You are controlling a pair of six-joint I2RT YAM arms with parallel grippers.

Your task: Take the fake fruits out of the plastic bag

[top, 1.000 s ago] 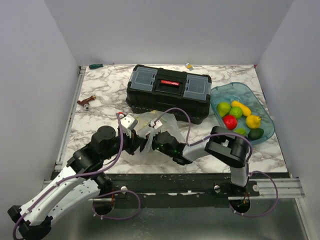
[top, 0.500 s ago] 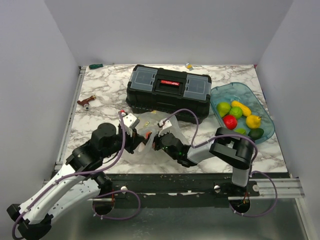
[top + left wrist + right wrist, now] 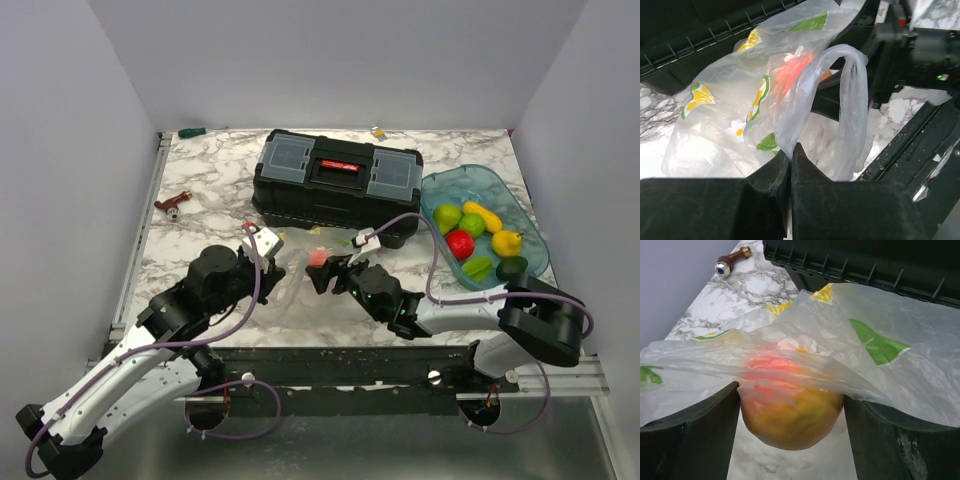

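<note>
Pinches plastic bag (image 3: 725, 110) in clenched left gripper (image 3: 791, 152) (plain from left wrist only); grasps film-draped peach-orange fruit (image 3: 790, 422) in right gripper (image 3: 790, 412), clearest from right wrist

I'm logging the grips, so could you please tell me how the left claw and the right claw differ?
The left claw is pinched fully shut on a thin fold of the bag; the right claw stands wide around an orange fruit. The left claw grips film only; the right claw appears to clamp the fruit, with film draped over it. Both work on the same bag.
</note>
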